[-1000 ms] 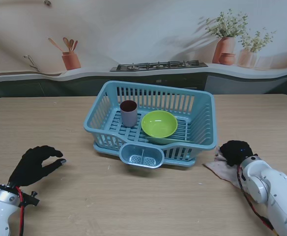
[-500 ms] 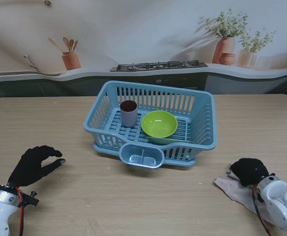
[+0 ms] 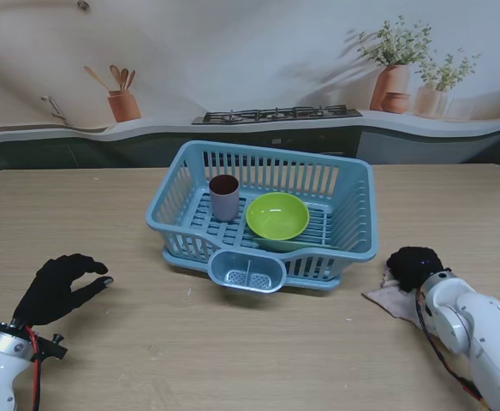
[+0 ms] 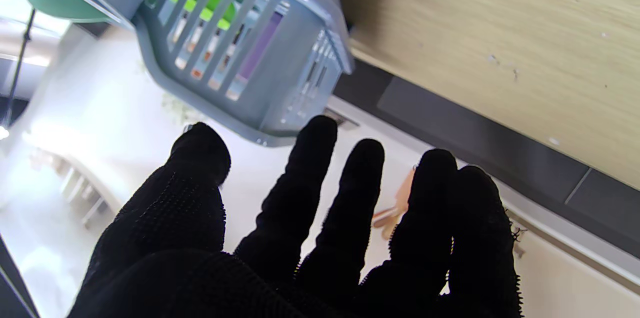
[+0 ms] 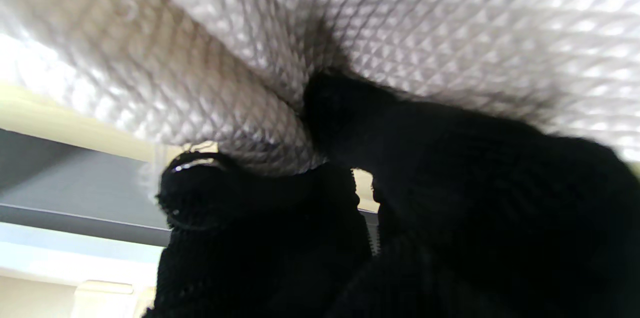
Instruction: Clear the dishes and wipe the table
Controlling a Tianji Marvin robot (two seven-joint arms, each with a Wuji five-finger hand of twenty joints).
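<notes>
A blue dish rack (image 3: 353, 244) stands mid-table and holds a grey cup (image 3: 224, 197) and a green bowl (image 3: 277, 216). To its right, near the table's front, my black-gloved right hand (image 3: 415, 265) presses down on a pale waffle-weave cloth (image 3: 384, 297), its fingers curled into the fabric. In the right wrist view the cloth (image 5: 380, 23) fills the frame above the right hand (image 5: 390, 208). My left hand (image 3: 60, 287) hovers at the front left with fingers spread and nothing in it. The left wrist view shows the left hand (image 4: 310, 238) open, with the rack (image 4: 250, 48) ahead.
A small cutlery holder (image 3: 247, 271) clips onto the rack's near side. The wooden table (image 3: 233, 351) runs from edge to edge. Behind it is a printed kitchen backdrop with a stove, pots and plants.
My right hand and the cloth slid nearer to me and rightward, then back farther away and leftward toward the rack. The left hand has not moved.
</notes>
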